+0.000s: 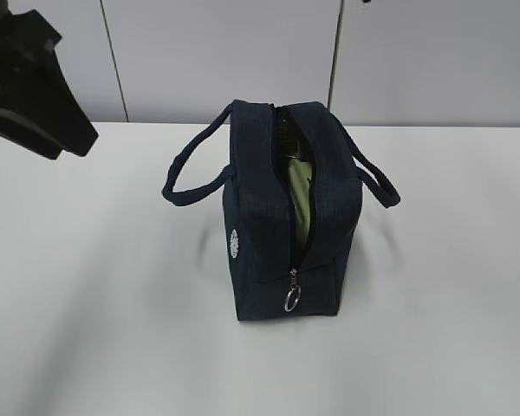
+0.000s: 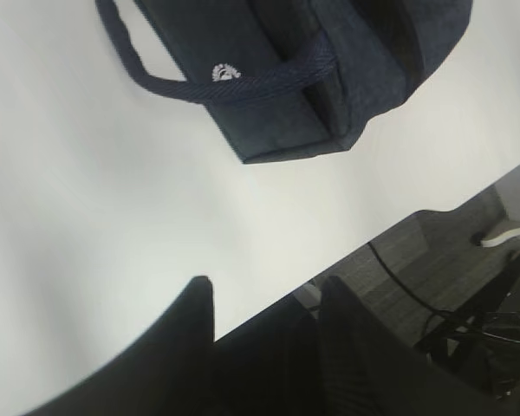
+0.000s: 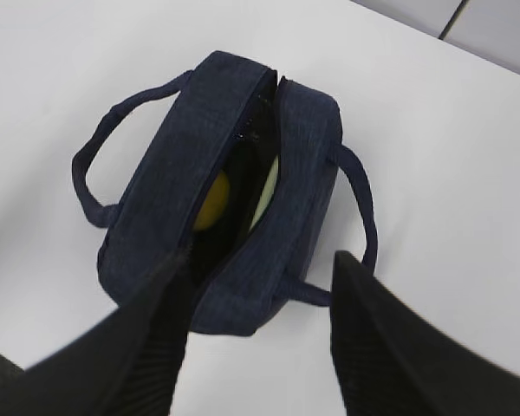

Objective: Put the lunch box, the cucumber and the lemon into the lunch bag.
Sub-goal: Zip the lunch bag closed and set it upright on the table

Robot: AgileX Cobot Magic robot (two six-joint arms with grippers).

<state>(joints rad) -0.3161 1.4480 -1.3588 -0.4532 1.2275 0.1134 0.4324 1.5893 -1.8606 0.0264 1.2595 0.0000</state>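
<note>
1. Your right gripper [image 3: 256, 334] hangs above the near end of the bag [image 3: 221, 186]; its two dark fingers [image 3: 143, 338] stand apart with nothing between them.
2. Your left gripper [image 2: 264, 303] is over the table [image 2: 87, 199] near its edge, well apart from the bag [image 2: 277, 52]. Its fingers [image 2: 186, 325] show a gap and hold nothing; they stand a little under half open.
3. In the exterior view the left arm [image 1: 30, 87] is raised at the upper left, clear of the bag [image 1: 260, 217].
4. The bag stands upright mid-table, top zipper open, ring pull [image 1: 293, 299] hanging at the near end, handles drooping to either side.
5. Lemon [image 3: 210, 201]: inside the bag, seen through the slit.
6. Box [image 1: 302, 195]: inside, its pale green lid showing beside the lemon.
7. Cucumber: not discernible in any view.
</note>
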